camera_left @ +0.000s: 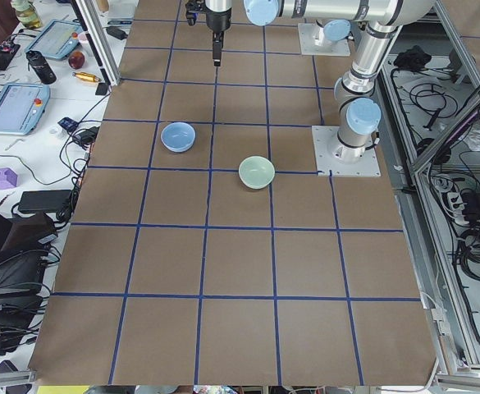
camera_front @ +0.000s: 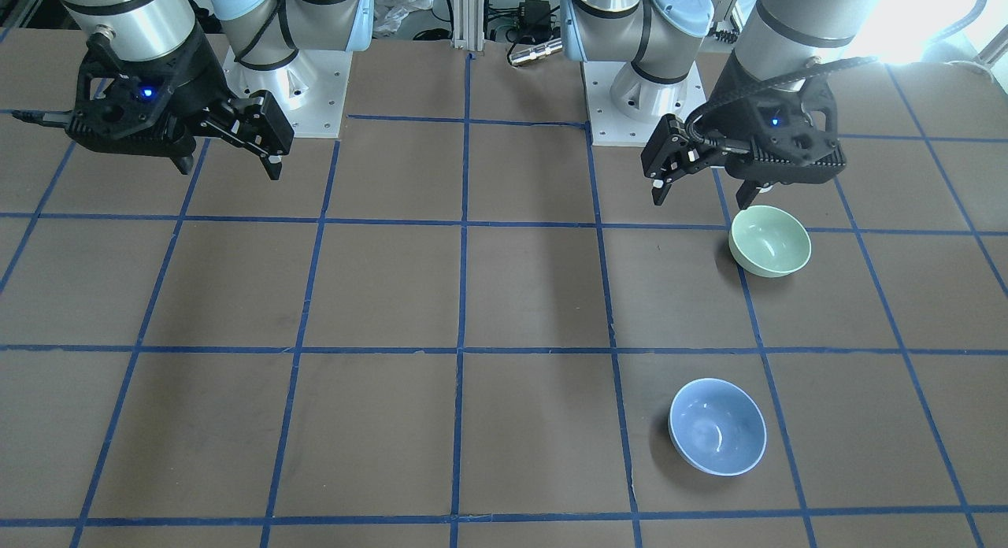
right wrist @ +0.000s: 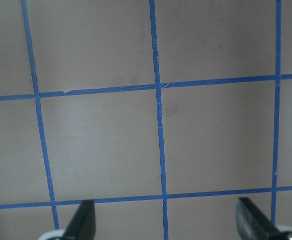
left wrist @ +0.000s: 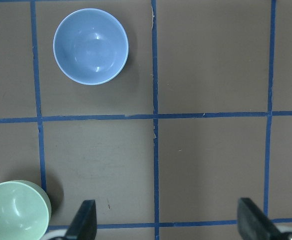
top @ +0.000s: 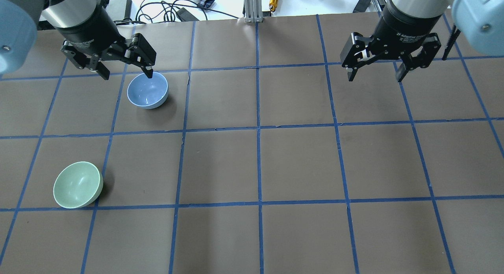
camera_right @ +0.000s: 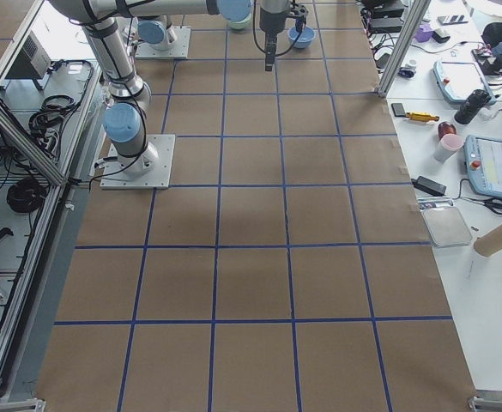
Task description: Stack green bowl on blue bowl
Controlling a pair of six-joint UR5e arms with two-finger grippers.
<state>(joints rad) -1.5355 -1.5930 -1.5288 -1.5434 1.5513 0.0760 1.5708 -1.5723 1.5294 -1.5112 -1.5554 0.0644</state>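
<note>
— On the robot's left side of the brown taped table (top: 299, 160), why do the small pale mint-green glossy bowl (top: 78, 184) and the light periwinkle-blue glossy bowl (top: 147, 90) sit well apart, both upright?
— Nothing's stacked yet. The left gripper (top: 126, 72) hovers high, jaws spread, beside the green one, likely lining up on its rim. The right gripper (top: 375, 75) hangs spread too, well away.
</note>
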